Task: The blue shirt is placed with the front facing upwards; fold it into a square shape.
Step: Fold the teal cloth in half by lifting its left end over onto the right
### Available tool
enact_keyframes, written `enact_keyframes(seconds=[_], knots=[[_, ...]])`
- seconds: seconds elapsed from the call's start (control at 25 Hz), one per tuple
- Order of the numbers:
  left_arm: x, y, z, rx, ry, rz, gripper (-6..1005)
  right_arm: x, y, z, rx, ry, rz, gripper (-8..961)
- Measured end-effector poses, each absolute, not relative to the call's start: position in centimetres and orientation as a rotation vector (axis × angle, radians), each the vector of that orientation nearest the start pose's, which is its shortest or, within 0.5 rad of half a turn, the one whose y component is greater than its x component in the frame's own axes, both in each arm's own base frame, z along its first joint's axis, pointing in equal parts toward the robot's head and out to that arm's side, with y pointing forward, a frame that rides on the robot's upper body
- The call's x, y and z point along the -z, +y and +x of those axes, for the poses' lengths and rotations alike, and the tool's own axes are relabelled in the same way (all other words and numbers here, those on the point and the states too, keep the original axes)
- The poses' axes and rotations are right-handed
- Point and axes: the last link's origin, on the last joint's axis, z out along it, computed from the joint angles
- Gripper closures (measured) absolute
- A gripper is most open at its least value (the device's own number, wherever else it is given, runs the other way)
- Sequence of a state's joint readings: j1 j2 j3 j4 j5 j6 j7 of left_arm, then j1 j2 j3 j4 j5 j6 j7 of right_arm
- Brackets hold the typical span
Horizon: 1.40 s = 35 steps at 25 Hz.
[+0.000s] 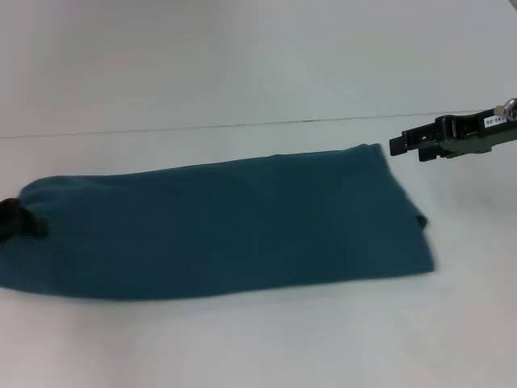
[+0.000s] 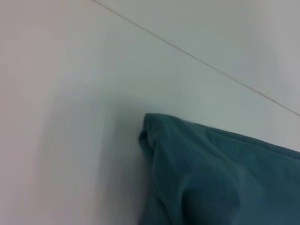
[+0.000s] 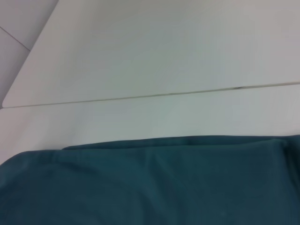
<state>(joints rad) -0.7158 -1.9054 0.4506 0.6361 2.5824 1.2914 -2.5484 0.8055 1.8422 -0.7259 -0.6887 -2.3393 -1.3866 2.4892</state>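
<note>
The blue shirt is seen lying on the white surface with its left end lifted, folded into a long band that runs across the head view from the left edge to right of centre. No lettering is shown on the upward face; only plain teal fabric is visible. A layered edge is seen at the right end of the band, where a small fold sticks out near the lower corner. A thin seam line in the surface is seen running behind the shirt.

The right gripper is held above the surface just beside the far right corner of the shirt, its dark body reaching in from the right edge; its fingers are apart. The left gripper is seen only as a dark shape at the left end of the band, right at the picture's edge, and whether it is open or closed cannot be told.

In the left wrist view a rumpled corner of the shirt is shown against the surface, and in the right wrist view a long folded edge is shown
</note>
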Motion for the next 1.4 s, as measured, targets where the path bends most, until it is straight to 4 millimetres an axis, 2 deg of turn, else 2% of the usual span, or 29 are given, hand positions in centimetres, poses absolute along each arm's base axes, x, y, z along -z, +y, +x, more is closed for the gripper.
enact_keyframes(seconds=[0.28, 0.64, 0.92, 0.96, 1.4], knots=[[-10.0, 39.6, -33.7, 0.240, -1.859, -1.740, 917, -9.5, 43.3, 24.2, -0.291, 1.579, -2.227, 211], [-10.5, 39.7, -33.8, 0.240, -1.859, -1.700, 917, -9.4, 43.2, 24.2, -0.289, 1.583, -2.232, 211], [-11.1, 39.4, -31.2, 0.324, -1.893, -1.824, 917, -9.6, 43.1, 24.4, -0.273, 1.579, -2.234, 211], [-11.5, 39.7, -29.3, 0.353, -1.879, -1.898, 917, -9.8, 43.1, 24.5, -0.269, 1.581, -2.231, 211], [-10.6, 42.2, -22.7, 0.357, -1.836, -2.091, 918, -10.0, 42.6, 25.4, -0.253, 1.590, -2.221, 211]])
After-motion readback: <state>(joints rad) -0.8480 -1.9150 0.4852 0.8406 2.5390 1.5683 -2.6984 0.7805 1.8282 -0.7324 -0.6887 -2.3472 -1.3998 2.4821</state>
